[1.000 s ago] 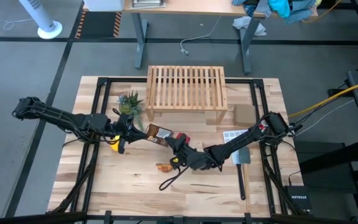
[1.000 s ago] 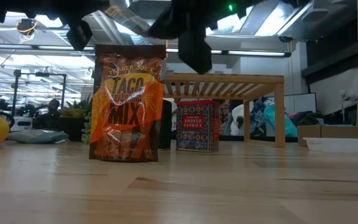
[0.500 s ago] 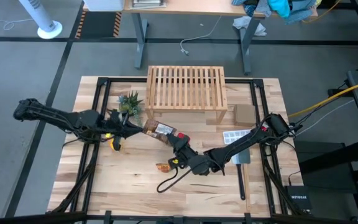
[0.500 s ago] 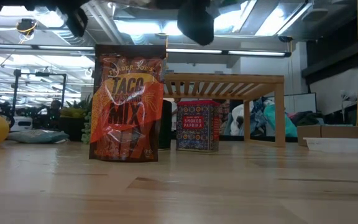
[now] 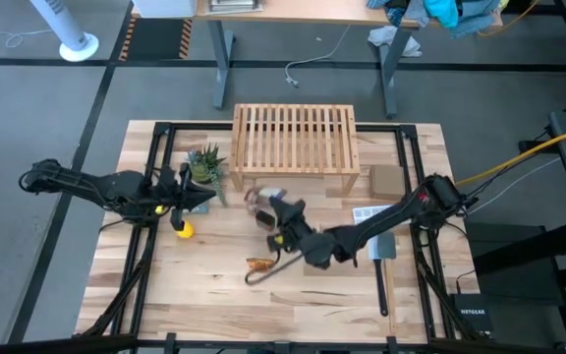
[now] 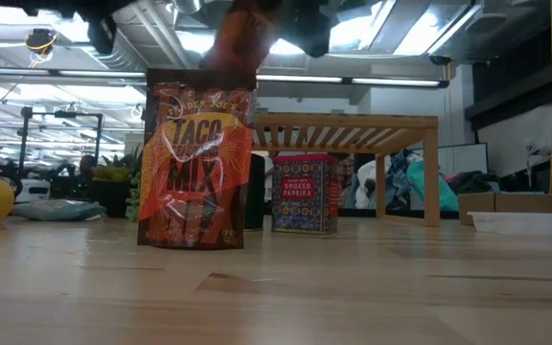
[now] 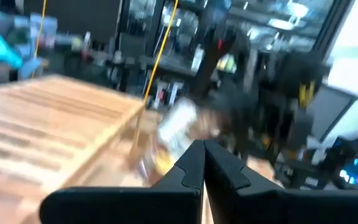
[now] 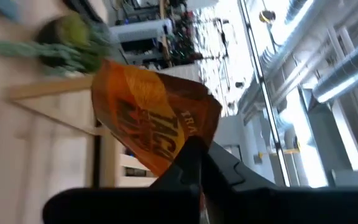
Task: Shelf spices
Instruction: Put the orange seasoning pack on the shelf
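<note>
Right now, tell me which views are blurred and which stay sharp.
Left wrist view: heavily smeared, the shelf and a pale packet soft. Right wrist view: the orange packet readable, the plant blurred. Low view: the standing taco mix packet and red tin crisp. High view: sharp, slight smear at the right gripper.

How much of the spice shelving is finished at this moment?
Nothing is on the shelf yet; its slats are bare. In hand: the right gripper holds one orange packet in the air near the shelf. Left: the standing taco packet and the red tin are on the table. The left gripper waits shut.
</note>
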You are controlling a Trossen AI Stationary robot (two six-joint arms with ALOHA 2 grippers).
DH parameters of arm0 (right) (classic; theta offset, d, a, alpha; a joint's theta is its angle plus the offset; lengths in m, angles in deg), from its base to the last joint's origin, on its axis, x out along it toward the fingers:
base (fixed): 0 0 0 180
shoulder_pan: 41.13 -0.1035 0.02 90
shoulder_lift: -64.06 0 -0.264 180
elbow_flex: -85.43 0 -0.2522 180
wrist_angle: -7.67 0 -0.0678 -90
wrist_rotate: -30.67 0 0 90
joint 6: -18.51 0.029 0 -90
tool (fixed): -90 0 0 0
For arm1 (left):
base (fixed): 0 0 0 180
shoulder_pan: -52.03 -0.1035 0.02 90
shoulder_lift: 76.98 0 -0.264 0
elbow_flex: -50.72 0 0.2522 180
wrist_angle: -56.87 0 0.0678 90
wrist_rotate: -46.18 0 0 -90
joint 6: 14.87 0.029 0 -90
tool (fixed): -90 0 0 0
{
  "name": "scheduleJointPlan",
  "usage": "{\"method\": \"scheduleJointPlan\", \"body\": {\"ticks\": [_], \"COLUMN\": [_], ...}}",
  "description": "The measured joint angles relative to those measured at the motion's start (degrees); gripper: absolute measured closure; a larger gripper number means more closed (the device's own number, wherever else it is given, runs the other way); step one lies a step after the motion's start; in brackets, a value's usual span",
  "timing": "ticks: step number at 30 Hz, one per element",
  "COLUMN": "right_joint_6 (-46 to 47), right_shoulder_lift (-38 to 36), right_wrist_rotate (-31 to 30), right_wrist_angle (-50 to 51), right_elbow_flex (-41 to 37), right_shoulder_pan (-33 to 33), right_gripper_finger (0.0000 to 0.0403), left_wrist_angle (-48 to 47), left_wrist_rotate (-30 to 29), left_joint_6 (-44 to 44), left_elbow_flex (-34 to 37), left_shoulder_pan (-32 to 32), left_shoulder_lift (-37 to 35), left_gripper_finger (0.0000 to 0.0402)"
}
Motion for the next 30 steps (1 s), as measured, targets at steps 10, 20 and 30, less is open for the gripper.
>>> {"method": "scheduleJointPlan", "body": {"ticks": [10,20,30], "right_joint_6": [-0.08,-1.71,19.03], "right_shoulder_lift": [-7.72,-10.81,-10.86], "right_wrist_rotate": [7.15,7.33,11.09], "right_wrist_angle": [0.13,5.40,35.75], "right_elbow_flex": [0.00,0.02,11.73], "right_shoulder_pan": [11.07,22.35,30.39], "right_gripper_finger": [0.0402,0.0403,0.0403], "left_wrist_angle": [-8.02,-7.82,-7.20], "left_wrist_rotate": [-1.10,-1.12,-1.10], "left_joint_6": [-3.69,-2.93,-2.61], "left_elbow_flex": [0.02,0.04,0.07], "left_shoulder_pan": [0.00,0.04,0.04], "left_shoulder_lift": [5.40,14.11,20.62], "left_gripper_finger": [0.0401,0.0401,0.0401]}}
